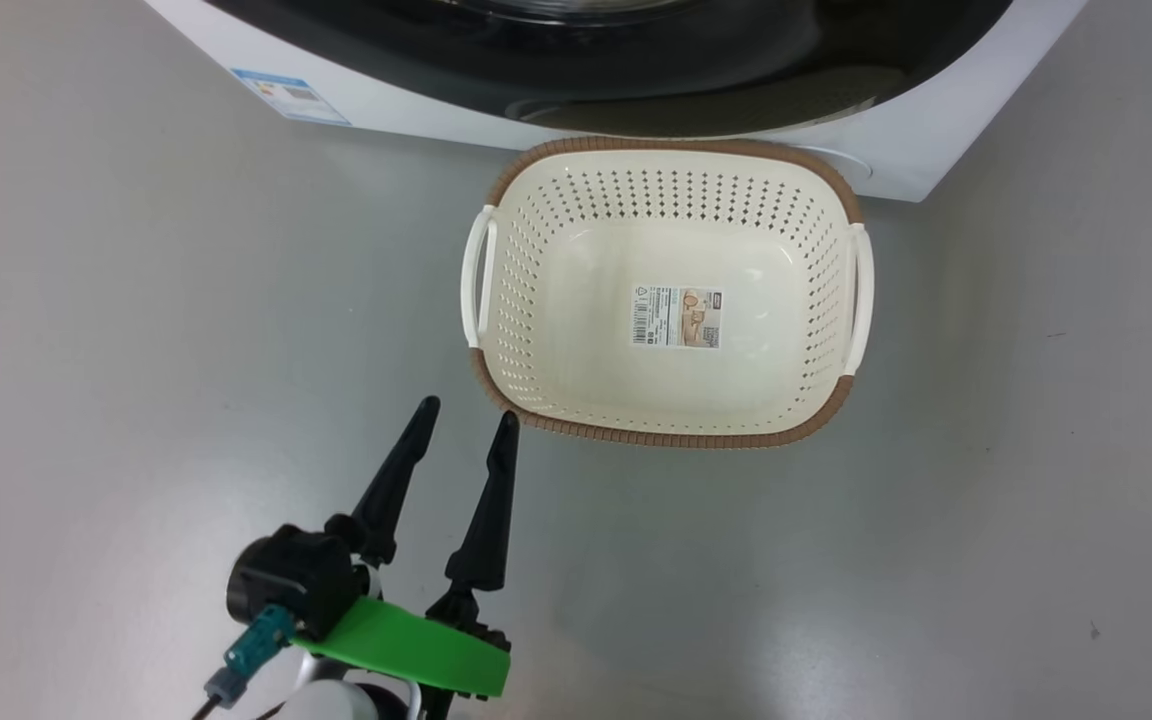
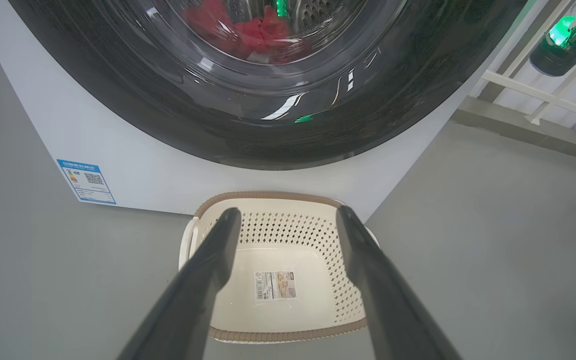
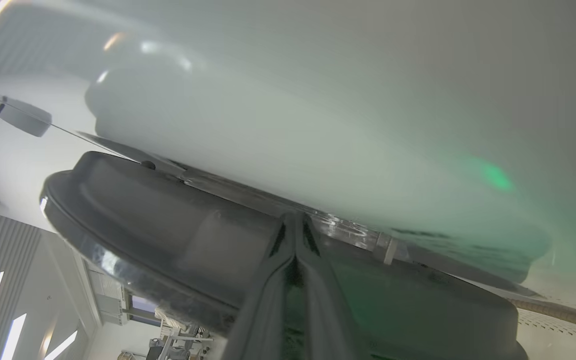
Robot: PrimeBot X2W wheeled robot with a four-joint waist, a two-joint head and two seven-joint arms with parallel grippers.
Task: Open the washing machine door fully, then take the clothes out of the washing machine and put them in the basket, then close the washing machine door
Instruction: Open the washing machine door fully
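Red clothes (image 2: 253, 32) with a scrap of white among them lie heaped low in the drum (image 2: 313, 9) of the washing machine (image 2: 133, 170), seen through the bulging glass of the door (image 2: 278, 135). From the left wrist view, that door looks shut or very nearly so. The clothes should be light, limp and easy to crush. A pinch on a bunched fold near the top of the heap ought to hold, though loose ends will likely trail and drag over the door opening. The door is the opposite: stiff, hinged and glossy, with a wide black rim that looks slick. Its outer edge is the sensible place to hook or pull, not the glass. The right gripper (image 3: 295, 220) is at that edge, its two fingers pressed together with nothing visible between them and their tips at the seam where the black rim meets the white front. Whether the door has cracked open there I cannot tell. The basket (image 1: 676, 150) sits on the grey floor (image 1: 186, 350) just in front of the machine, under the door, and holds nothing but a paper label (image 1: 677, 316) stuck to its bottom. It is thin perforated plastic, so it is probably light enough to slide if nudged. The left gripper (image 1: 467, 412) hangs near the basket's near corner, fingers spread and holding nothing.
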